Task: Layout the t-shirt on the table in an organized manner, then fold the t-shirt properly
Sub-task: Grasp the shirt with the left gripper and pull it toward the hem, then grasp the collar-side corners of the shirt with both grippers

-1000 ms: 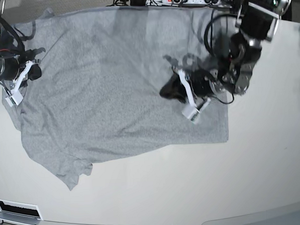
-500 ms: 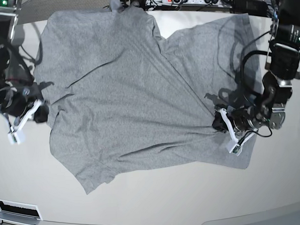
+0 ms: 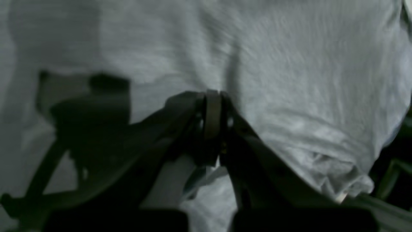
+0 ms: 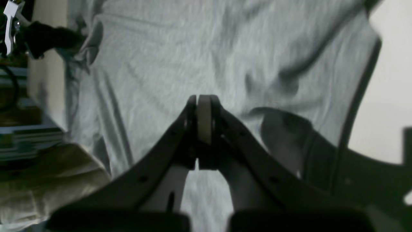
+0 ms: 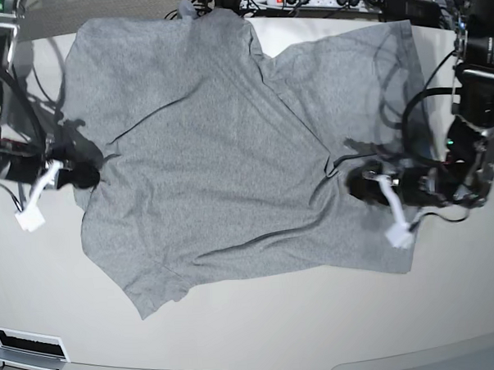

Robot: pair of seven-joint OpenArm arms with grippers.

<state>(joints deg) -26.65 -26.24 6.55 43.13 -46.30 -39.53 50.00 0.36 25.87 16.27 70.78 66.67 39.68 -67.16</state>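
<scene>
We hold no cloth yet, left gripper (image 5: 363,184) and right gripper (image 5: 81,174) closed and empty above the t-shirt spread on the table (image 5: 261,324). If we pull unevenly, the diagonal fold may stay or the fabric may slip out.

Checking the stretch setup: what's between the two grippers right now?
Only grey t-shirt. In the base view it spans the whole gap from the right gripper to the left gripper, creased diagonally, nothing lying on it. Both grippers are shut and empty above it.
</scene>
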